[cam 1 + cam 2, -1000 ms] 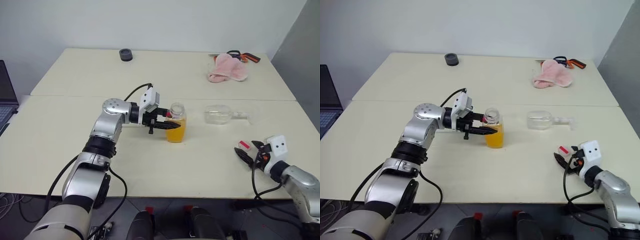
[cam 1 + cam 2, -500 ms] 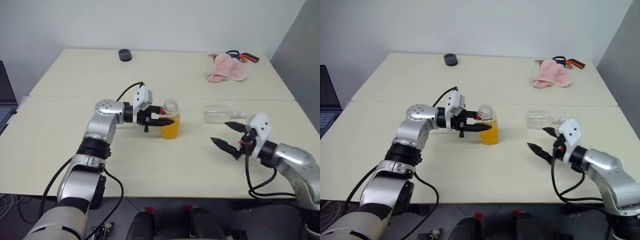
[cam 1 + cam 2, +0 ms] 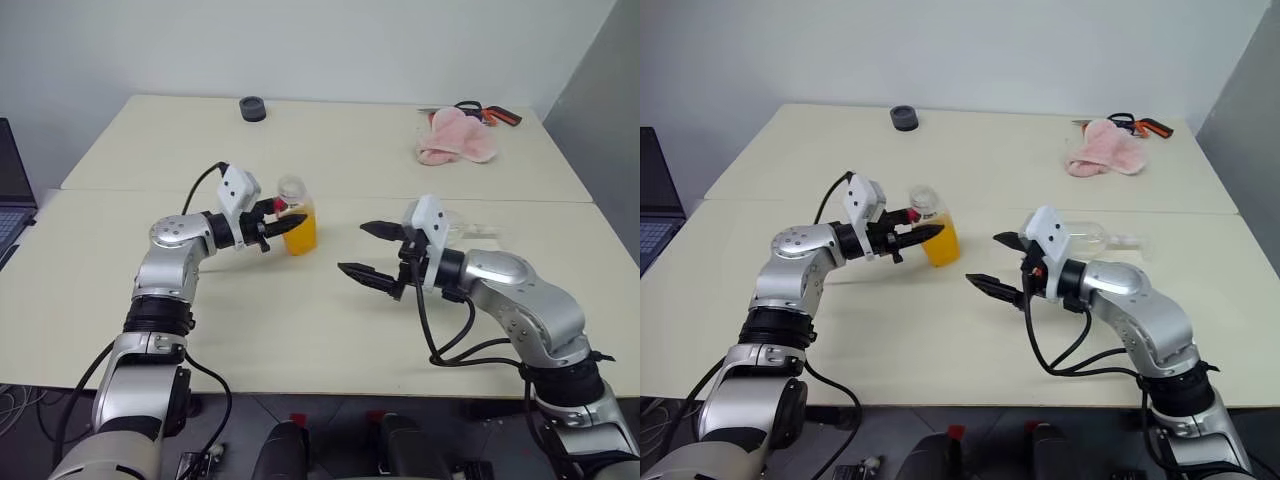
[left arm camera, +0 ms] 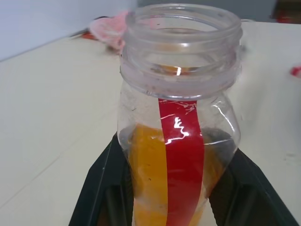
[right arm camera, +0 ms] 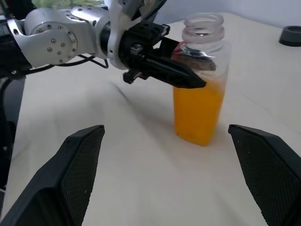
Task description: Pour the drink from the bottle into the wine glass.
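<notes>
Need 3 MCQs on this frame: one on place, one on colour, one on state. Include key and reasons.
1. Where does the wine glass sit?
A. on its side behind the right arm
B. upright beside the bottle
C. in the left gripper

2. What colour is the drink in the bottle?
A. green
B. orange
C. clear

3. How is the bottle's mouth?
A. capped
B. covered by a cloth
C. uncapped

Key: 1 A, the head views show its bowl and stem lying along the table. 2 B, orange liquid fills the lower half. 3 C, the left wrist view shows a bare threaded neck, held by the left gripper.
</notes>
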